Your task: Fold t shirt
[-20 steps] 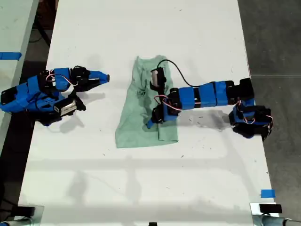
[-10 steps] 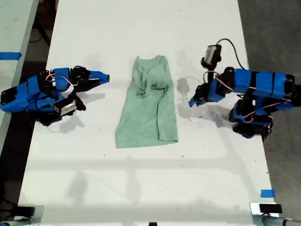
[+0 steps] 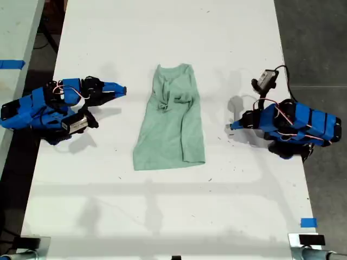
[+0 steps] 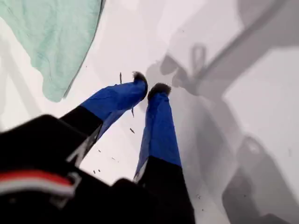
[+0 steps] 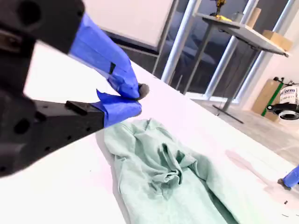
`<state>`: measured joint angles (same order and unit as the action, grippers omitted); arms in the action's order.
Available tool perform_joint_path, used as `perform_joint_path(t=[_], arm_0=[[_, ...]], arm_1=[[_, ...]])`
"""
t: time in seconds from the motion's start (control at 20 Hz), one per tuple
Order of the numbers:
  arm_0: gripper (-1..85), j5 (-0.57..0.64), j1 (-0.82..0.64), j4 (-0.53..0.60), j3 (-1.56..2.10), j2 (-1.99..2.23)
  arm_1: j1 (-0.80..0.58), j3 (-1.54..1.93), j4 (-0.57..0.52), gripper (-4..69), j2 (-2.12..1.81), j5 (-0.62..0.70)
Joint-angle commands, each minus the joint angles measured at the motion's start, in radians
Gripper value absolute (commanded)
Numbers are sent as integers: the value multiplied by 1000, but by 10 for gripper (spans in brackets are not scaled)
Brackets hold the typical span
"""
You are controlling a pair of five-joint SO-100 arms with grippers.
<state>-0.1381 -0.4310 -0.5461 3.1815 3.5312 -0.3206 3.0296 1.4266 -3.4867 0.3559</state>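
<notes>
The pale mint-green t shirt (image 3: 171, 127) lies lengthwise in the middle of the white table, bunched near its narrow neck end, wider at the hem. My first gripper (image 3: 232, 127) is at the exterior view's right, low over bare table, well clear of the shirt. Its blue fingertips (image 4: 149, 86) are together with nothing between them, and a corner of the shirt (image 4: 56, 37) lies beyond. My second gripper (image 3: 122, 90) is at the exterior view's left, shut and empty (image 5: 135, 98), short of the shirt (image 5: 163, 172). The first gripper's tip (image 5: 287, 181) shows across the cloth.
The white table (image 3: 162, 216) ends close behind the first arm at the exterior view's right, with grey floor beyond. A blue tape mark (image 3: 308, 222) sits near the table's front corner on the exterior view's right. Another table (image 3: 13, 32) stands at the exterior view's left.
My first gripper was over the shirt's middle a second ago. It has lifted off and drawn back to the exterior view's right, empty. The shirt lies still and my second arm has not moved.
</notes>
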Motion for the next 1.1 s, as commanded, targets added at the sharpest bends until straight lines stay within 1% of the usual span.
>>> perform_joint_path(t=[0.0,0.05,0.1,0.15,0.4,0.6,0.7,0.8,0.85,0.9,1.0,1.05], arm_0=[[-1,-6,12,25,5,6],[-1,-15,12,21,5,6],[-1,-64,15,-11,-2,6],[-1,-80,14,-18,-2,6],[-2,-75,6,-5,3,6],[-2,-81,0,2,6,6],[-2,-84,0,3,6,6],[-2,-80,5,29,18,6],[1,-78,-2,29,28,6],[30,-91,-17,29,32,6],[59,-156,-12,29,32,6],[62,-164,-5,32,32,6]], arm_1=[[-11,28,-8,38,-15,26],[-11,29,-8,32,-15,25],[-9,29,-8,25,-15,18],[-12,31,-8,21,-15,15],[-15,32,-9,21,-15,21],[-17,34,-15,21,-17,78],[-23,34,-15,21,-17,77],[-20,34,-14,21,-17,55],[-20,34,-14,21,-17,41],[-23,34,-14,21,-17,37],[-25,34,-14,21,-17,44],[-14,34,-14,21,-17,44]])
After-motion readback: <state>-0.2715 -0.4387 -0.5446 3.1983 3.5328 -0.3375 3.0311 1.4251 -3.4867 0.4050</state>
